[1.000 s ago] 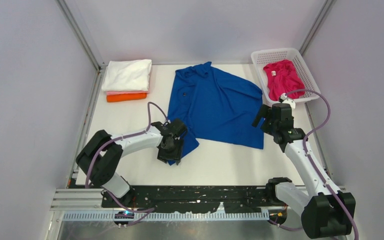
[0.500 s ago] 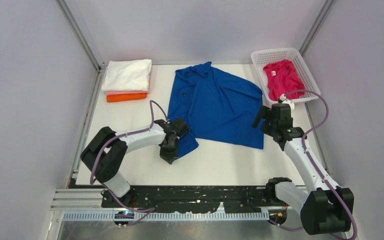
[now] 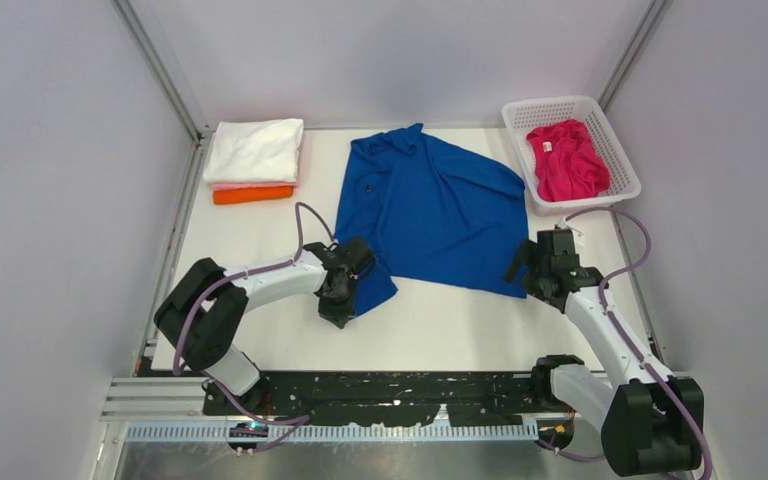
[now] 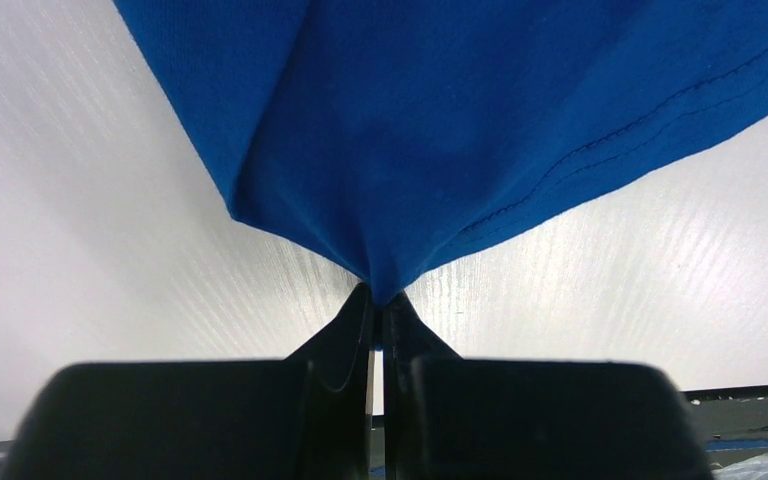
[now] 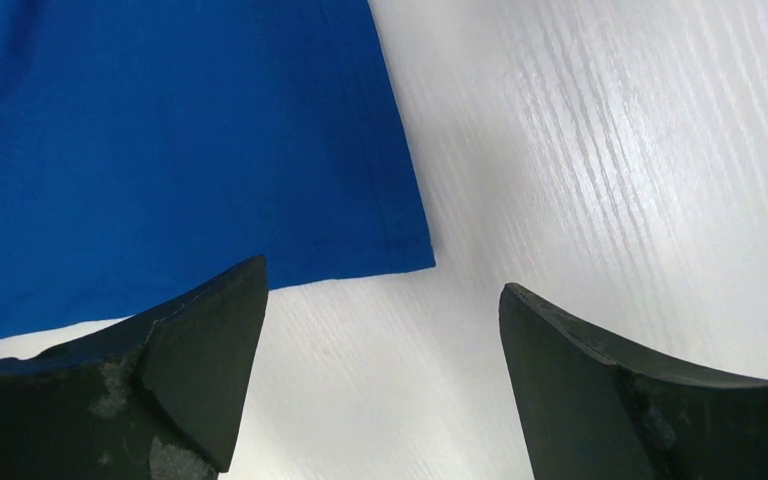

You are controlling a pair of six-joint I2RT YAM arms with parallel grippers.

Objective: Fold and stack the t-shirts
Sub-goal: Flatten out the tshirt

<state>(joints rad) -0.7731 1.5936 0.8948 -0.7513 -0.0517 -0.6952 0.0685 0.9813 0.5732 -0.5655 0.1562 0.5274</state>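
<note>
A royal blue t-shirt (image 3: 430, 205) lies spread flat in the middle of the table. My left gripper (image 3: 342, 302) is shut on its near-left corner; the left wrist view shows the blue cloth (image 4: 460, 120) pinched between the fingertips of that gripper (image 4: 378, 300). My right gripper (image 3: 528, 272) stands open just above the table by the shirt's near-right corner (image 5: 400, 250), with only bare table inside the open right gripper (image 5: 382, 278). Folded white (image 3: 256, 150), pale pink (image 3: 252, 185) and orange (image 3: 253, 195) t-shirts are stacked at the back left. A crumpled magenta t-shirt (image 3: 565, 160) lies in the basket.
The white lattice basket (image 3: 550, 105) stands at the back right corner. Grey walls close in the table on three sides. The black rail carrying both arm bases (image 3: 400, 395) runs along the near edge.
My left gripper has closed on the blue shirt's near-left corner. The right arm has drawn back toward the near edge, down to the shirt's near-right corner, still open.
</note>
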